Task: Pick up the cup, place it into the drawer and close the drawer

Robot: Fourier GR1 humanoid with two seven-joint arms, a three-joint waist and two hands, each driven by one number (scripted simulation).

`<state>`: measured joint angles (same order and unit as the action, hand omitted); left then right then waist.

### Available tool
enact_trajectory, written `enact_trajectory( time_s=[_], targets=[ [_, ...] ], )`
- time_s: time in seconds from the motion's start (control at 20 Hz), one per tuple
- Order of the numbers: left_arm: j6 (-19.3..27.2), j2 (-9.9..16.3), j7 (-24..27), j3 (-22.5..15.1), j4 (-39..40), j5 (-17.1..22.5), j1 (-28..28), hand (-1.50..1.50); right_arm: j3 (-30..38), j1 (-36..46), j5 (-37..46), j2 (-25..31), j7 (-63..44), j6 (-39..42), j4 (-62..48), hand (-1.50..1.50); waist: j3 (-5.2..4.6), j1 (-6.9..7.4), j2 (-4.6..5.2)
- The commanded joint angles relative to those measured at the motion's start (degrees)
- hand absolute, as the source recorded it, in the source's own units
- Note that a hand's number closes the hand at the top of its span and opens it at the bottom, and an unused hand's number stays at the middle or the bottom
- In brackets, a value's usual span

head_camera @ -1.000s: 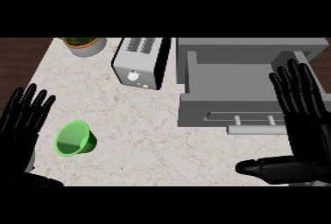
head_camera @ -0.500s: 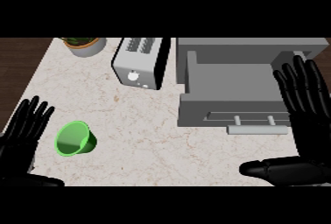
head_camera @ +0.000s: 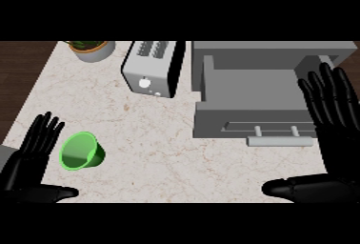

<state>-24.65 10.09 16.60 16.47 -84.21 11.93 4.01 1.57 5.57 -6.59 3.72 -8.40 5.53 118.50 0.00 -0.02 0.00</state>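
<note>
Standing upright on the pale surface (head_camera: 175, 143), the green cup (head_camera: 82, 151) waits at the lower left, its open mouth facing up, a pose that offers the rim for a sideways grasp. That hand sits just beside it, palm flat, fingers (head_camera: 46, 131) straight and spread wide, thumb stretched along the bottom edge, holding nothing. Whether a fingertip brushes the rim, I cannot tell. Over on the right, the grey drawer (head_camera: 256, 93) stands pulled open, cavity showing, handle (head_camera: 280, 140) facing the robot, ready to receive the cup and well apart from it. The right hand (head_camera: 336, 138) is upright at the drawer's right edge, fingers long and straight, thumb pointing inward near the bottom, empty too. At the back stand a toaster (head_camera: 153, 68) and a potted plant (head_camera: 90, 47), clear of the action. The pickup looks not yet begun; the left hand would need to curl round the cup first.
</note>
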Motion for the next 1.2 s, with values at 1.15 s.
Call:
enact_trajectory(
  time_s=[1.15],
  targets=[
    [-1.33, 7.23, 25.97, 1.87, 44.09, -8.5, -15.39, -1.5, 3.2, 3.27, -3.22, 1.93, -4.28, 0.52, 0.66, -1.5, -0.02, -0.16, 0.05]
  ],
)
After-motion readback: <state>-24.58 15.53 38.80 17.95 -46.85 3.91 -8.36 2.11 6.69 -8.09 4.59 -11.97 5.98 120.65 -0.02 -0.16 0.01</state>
